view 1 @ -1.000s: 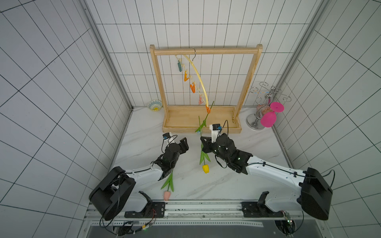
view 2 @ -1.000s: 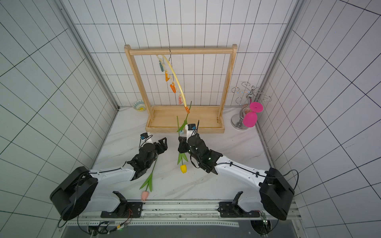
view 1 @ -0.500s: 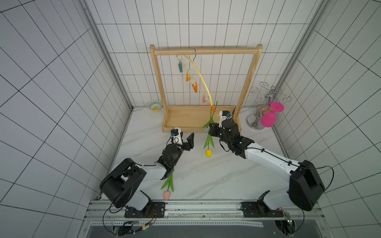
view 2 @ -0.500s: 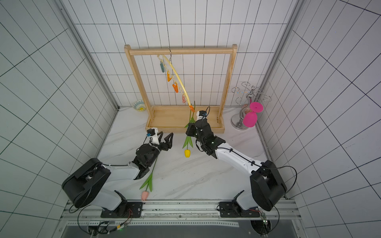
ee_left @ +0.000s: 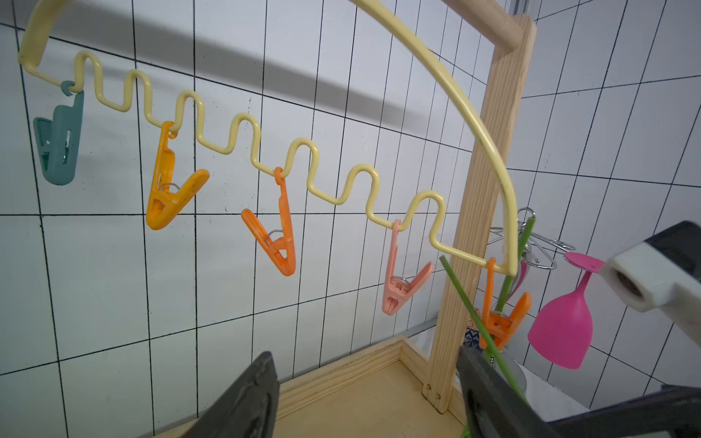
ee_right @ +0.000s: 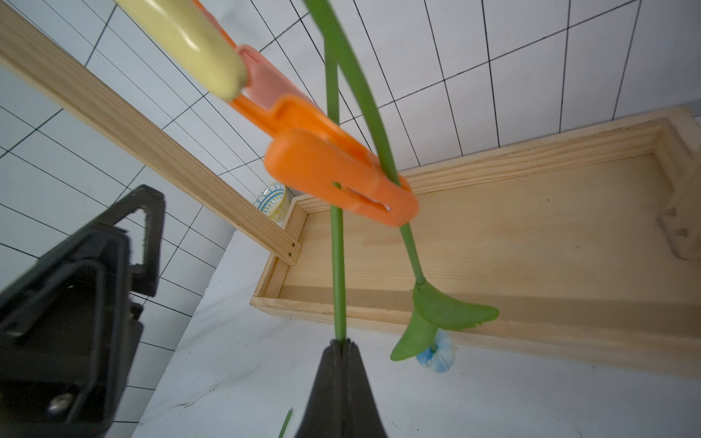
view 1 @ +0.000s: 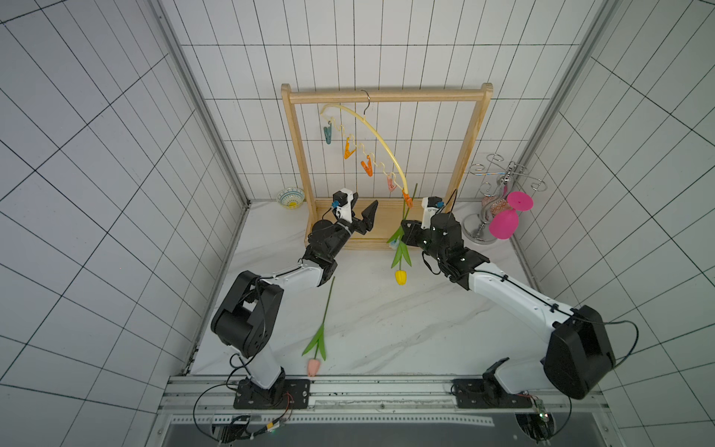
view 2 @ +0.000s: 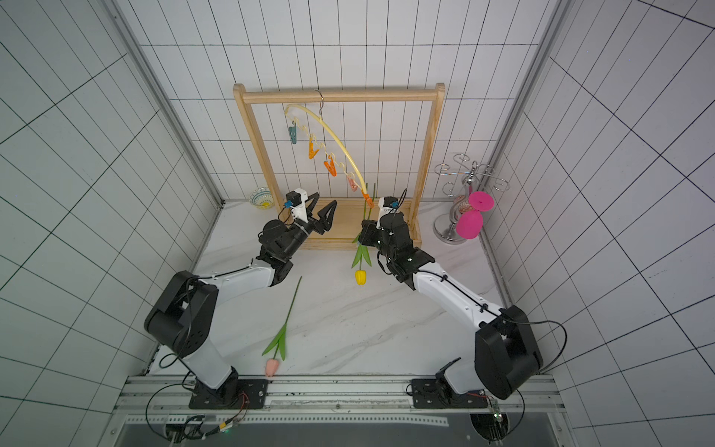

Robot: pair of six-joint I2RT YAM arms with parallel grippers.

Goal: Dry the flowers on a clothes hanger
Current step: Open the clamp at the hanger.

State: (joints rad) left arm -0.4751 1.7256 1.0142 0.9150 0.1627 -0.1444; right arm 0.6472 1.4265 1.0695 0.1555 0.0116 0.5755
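Right gripper rose — pinching yellow tulip.

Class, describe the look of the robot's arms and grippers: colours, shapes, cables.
Both the left arm and right arm have white shells, black joints and thin black cables. The left gripper and right gripper are black with tapering triangular fingers, each beside a white camera mount with a blue plug.

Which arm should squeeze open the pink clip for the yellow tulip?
Probably the left. The left end effector is open, empty and near the pink clip. The right end effector is shut on the yellow tulip by its stem, so it is busy.
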